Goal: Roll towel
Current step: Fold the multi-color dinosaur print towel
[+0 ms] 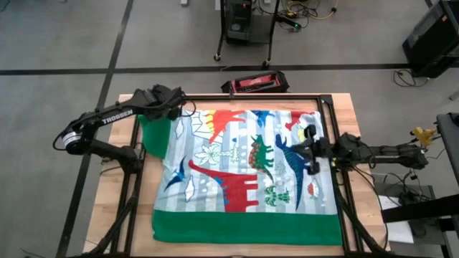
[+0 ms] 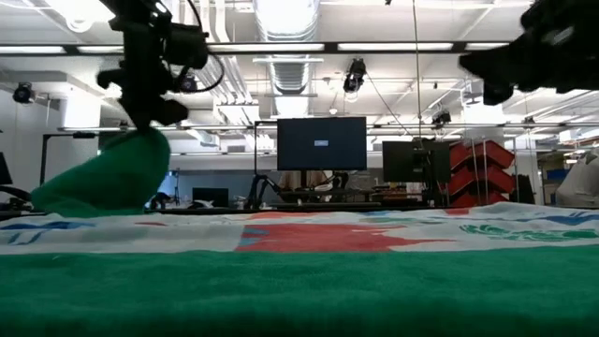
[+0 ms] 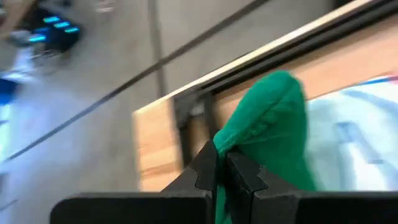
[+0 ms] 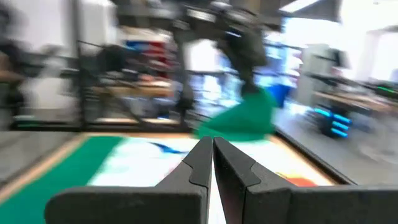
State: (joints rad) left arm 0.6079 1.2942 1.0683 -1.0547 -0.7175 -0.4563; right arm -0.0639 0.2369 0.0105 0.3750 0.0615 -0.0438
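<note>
At the table's (image 1: 115,190) far-left corner, left hand (image 3: 225,163) clamped the towel's (image 1: 244,172) lifted green corner; right hand (image 4: 210,149) hovered shut, empty, over the towel's right edge.

Looking straight down over the whole table (image 1: 115,193); level across the towel (image 2: 299,281) at tabletop height; from each wrist, close past own fingers. Shared throughout: lifted green corner.
</note>
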